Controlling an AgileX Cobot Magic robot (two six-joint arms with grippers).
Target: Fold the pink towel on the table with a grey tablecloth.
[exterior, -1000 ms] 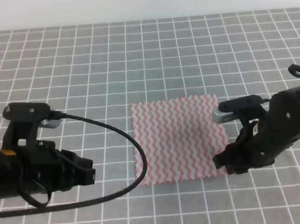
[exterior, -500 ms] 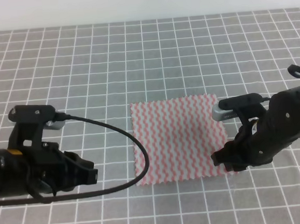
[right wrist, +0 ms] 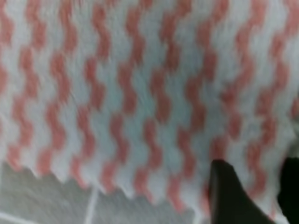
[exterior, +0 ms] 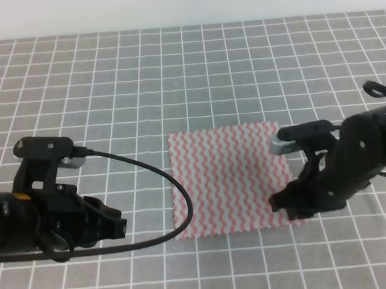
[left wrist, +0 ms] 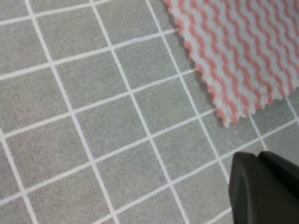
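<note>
Pink towel: flat on the grey tablecloth.
Right gripper: fingers spread over towel's near right corner.
Left gripper: beside towel's left edge, apart; finger state unclear.

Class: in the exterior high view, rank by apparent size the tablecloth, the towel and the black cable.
1. Tablecloth, fills the view.
2. Towel.
3. Cable, long but thin, covering least area.

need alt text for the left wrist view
A corner of the pink towel with a zigzag edge lies flat on the table with a grey tablecloth, at upper right. A dark part of the left gripper shows at lower right, apart from the towel.
</note>
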